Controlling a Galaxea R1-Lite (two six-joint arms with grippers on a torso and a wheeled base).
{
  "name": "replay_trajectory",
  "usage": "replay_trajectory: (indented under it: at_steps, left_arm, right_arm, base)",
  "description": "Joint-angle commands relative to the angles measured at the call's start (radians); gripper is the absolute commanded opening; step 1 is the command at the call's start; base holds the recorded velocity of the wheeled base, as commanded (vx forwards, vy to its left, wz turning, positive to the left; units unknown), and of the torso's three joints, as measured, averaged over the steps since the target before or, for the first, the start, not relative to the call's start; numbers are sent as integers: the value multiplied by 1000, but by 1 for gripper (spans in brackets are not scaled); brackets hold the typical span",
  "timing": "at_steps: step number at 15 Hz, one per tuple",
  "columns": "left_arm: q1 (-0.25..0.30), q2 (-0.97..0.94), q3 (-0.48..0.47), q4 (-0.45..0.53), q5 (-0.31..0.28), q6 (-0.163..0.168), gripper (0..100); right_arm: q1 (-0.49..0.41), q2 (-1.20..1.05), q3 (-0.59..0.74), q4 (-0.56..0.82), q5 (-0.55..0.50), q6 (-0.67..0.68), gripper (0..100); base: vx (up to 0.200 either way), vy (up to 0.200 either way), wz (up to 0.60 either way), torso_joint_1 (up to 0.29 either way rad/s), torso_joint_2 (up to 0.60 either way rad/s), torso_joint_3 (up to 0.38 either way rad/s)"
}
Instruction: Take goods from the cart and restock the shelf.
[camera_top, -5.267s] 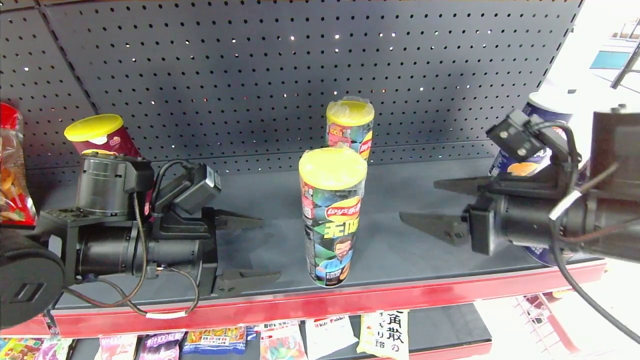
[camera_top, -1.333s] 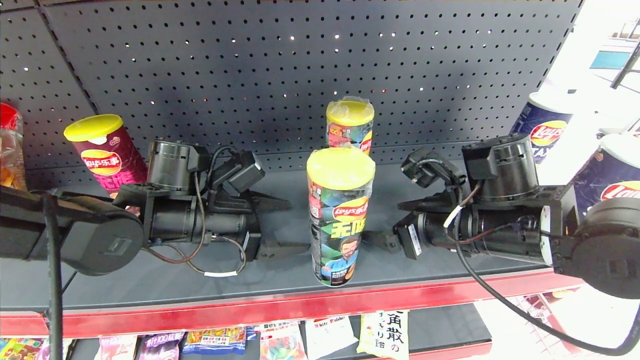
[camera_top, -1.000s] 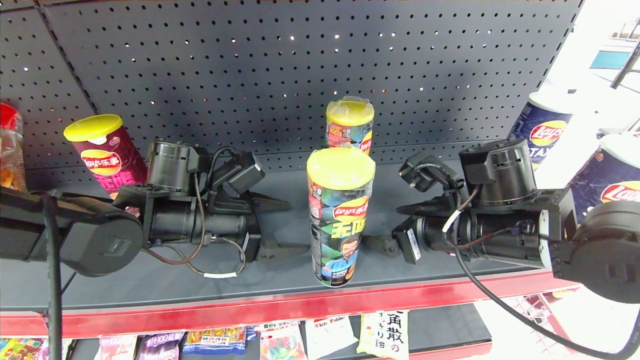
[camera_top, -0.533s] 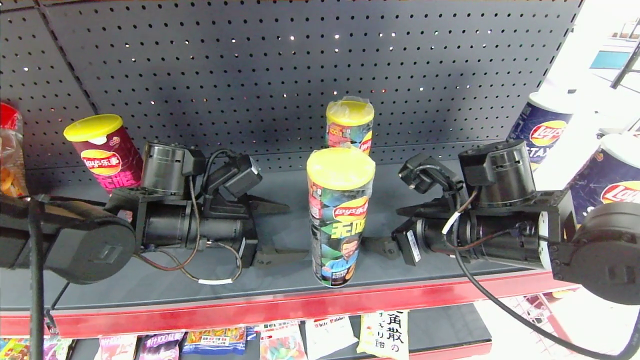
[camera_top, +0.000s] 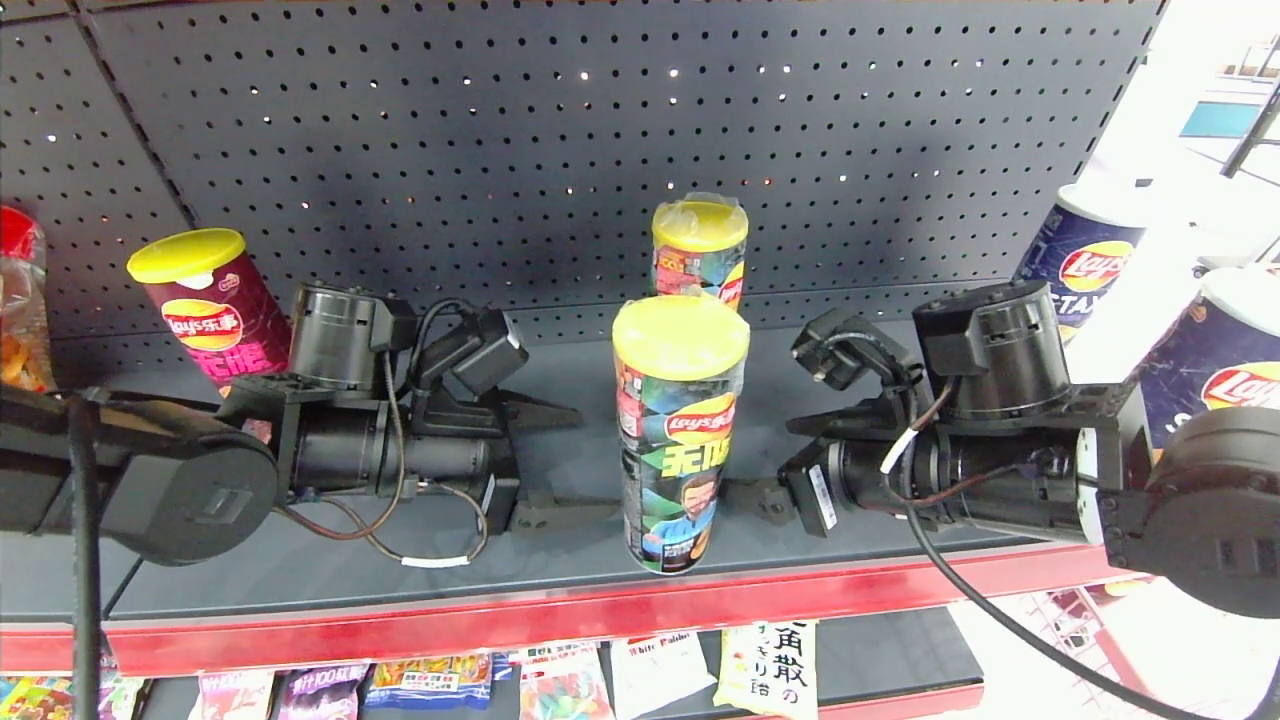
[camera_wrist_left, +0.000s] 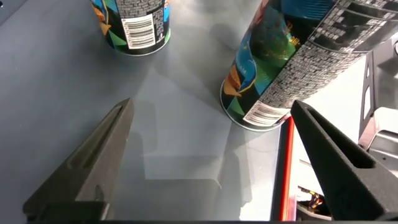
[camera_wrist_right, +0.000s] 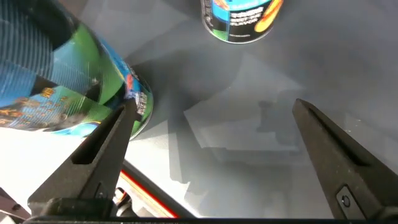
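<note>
Grey pegboard (camera_top: 500, 120) is backing a grey shelf (camera_top: 300, 570) with a red lip (camera_top: 560, 612) running along its front edge. Near that edge a yellow-lidded front can (camera_top: 678, 430) of crisps is standing upright, and a rear can (camera_top: 700, 250) of the same kind is standing directly behind it, well apart from it and close to the pegboard.

On the can's left side the left gripper (camera_top: 592, 465) is lying level just above the shelf, pointing at the front can. Its jaws are spread wide and holding nothing. From the left wrist view the gripper (camera_wrist_left: 211, 106) is showing bare shelf between its fingers, with the front can (camera_wrist_left: 292, 62) just beside one fingertip (camera_wrist_left: 305, 121) and the rear can (camera_wrist_left: 134, 25) farther off. Whether that fingertip is actually touching the can, I cannot tell.

Opposite it, the right gripper (camera_top: 760, 460) is pointing at the same can from the right, jaws likewise wide apart and gripping nothing. Seen by the right wrist camera, the gripper (camera_wrist_right: 212, 106) is framing open shelf, one fingertip (camera_wrist_right: 121, 121) sitting right against the foot of the front can (camera_wrist_right: 68, 87); contact is uncertain here too. Beyond it the rear can (camera_wrist_right: 239, 18) is standing.

At the far left a maroon can (camera_top: 212, 305) is leaning, blue cans (camera_top: 1080, 260) are standing at the far right, and snack packets (camera_top: 560, 680) are hanging below.
</note>
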Motion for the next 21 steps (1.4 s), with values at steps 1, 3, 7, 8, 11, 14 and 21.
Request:
replay_trajectory:
  at_steps: [1,3,7,8,11,14,21]
  left_arm:
    - [0,6,-1,0,-1,0,100]
    - [0,9,-3,0,-1,0,100]
    - [0,17,-15,0,0,0,100]
    - [0,20,-18,0,0,-2,100]
    - [0,26,-26,0,-1,0,100]
    - [0,29,-26,0,0,0,100]
    - [6,20,-3,0,0,3,100]
  right_arm:
    - [8,-9,1,1,1,5,100]
    - [16,-10,3,-1,1,7,100]
    - [19,-22,18,1,-1,13,100]
    - [19,-25,20,1,-1,13,100]
    - [19,-32,23,1,1,13,100]
    - [26,-38,34,1,-1,13,100]
    - [20,-55,55,-1,-1,14,100]
  base:
    - [0,0,0,0,0,0]
    - [0,0,0,0,0,0]
    - [0,0,0,0,0,0]
    - [0,0,0,0,0,0]
    - [0,0,0,0,0,0]
    - [0,0,0,0,0,0]
    - [0,0,0,0,0,0]
